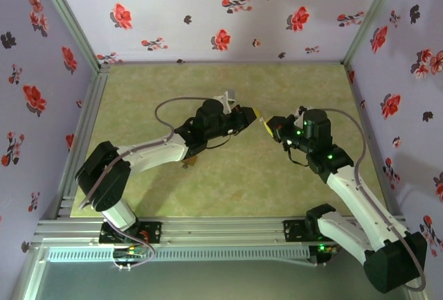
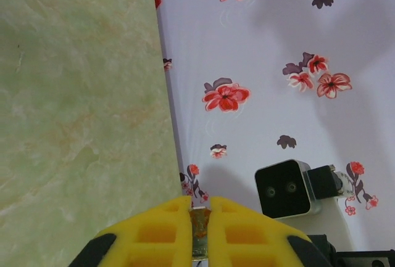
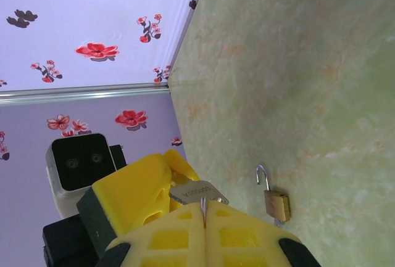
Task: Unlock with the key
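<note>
Above the middle of the table (image 1: 152, 85), clear of its surface, the key (image 3: 196, 191) is being held in the air between the two grippers. Its flat silver-grey head, stamped with characters too small to be read, is being pinched by the yellow fingers of the left gripper (image 2: 199, 213), whose jaws are being pressed almost fully together on it. A thin sliver of metal running down from that head is being clamped in the seam of the right gripper (image 3: 203, 213), whose jaws are being squeezed fully closed. Well apart from both grippers, the brass padlock (image 3: 277, 204) is being left loose and untouched on the table. Its shackle (image 3: 261, 176) is being seen as a hook with one end seemingly free, though whether it is truly released cannot be told. The step in hand is being judged as a handover or regrip of the key, not yet an insertion. The next move is being judged to call for one pair of jaws to be eased off so that the blade is left protruding from the other. The padlock would probably need to be steadied, since it could be pushed along the smooth surface.
</note>
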Action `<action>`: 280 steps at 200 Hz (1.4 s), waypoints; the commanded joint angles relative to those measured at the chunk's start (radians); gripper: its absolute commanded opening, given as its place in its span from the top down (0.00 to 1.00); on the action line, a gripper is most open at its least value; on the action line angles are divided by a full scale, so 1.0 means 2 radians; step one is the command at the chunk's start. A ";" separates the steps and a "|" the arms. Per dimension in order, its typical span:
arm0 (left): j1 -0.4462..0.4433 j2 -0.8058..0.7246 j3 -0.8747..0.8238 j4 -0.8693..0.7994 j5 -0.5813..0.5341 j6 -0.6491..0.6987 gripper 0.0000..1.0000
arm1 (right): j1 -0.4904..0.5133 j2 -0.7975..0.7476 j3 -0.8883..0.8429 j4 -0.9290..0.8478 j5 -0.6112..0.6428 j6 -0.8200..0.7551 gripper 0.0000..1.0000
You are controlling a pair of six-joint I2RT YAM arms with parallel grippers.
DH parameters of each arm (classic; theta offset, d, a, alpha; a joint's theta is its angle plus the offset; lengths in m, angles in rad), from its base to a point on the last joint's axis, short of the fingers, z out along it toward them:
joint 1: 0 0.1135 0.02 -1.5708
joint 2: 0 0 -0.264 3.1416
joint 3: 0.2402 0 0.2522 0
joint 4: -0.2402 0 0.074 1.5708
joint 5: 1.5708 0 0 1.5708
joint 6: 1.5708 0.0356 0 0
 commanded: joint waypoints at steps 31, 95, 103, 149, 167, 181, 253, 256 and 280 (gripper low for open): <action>-0.002 -0.003 0.013 -0.005 0.008 0.018 1.00 | 0.004 -0.001 -0.006 0.021 -0.013 0.000 1.00; 0.000 -0.017 0.025 -0.050 0.009 0.035 1.00 | 0.003 -0.007 -0.004 0.001 0.001 -0.058 0.62; 0.000 -0.018 0.025 -0.051 0.009 0.034 1.00 | 0.003 -0.007 -0.006 0.000 0.000 -0.066 0.61; 0.002 -0.017 0.026 -0.053 0.015 0.031 1.00 | 0.005 -0.014 -0.021 -0.003 -0.010 -0.129 0.53; 0.003 -0.016 0.029 -0.055 0.018 0.031 1.00 | 0.007 -0.019 -0.031 -0.001 -0.012 -0.154 0.52; 0.003 -0.015 0.031 -0.058 0.020 0.030 1.00 | 0.009 -0.023 -0.041 0.009 -0.009 -0.170 0.52; 0.003 -0.013 0.040 -0.076 0.028 0.030 1.00 | 0.014 -0.006 -0.047 0.048 -0.018 -0.218 0.56; 0.003 -0.012 0.039 -0.077 0.028 0.030 1.00 | 0.014 -0.004 -0.046 0.047 -0.018 -0.220 0.56; 0.002 -0.011 0.042 -0.083 0.030 0.030 1.00 | 0.014 0.005 -0.043 0.050 -0.016 -0.231 0.61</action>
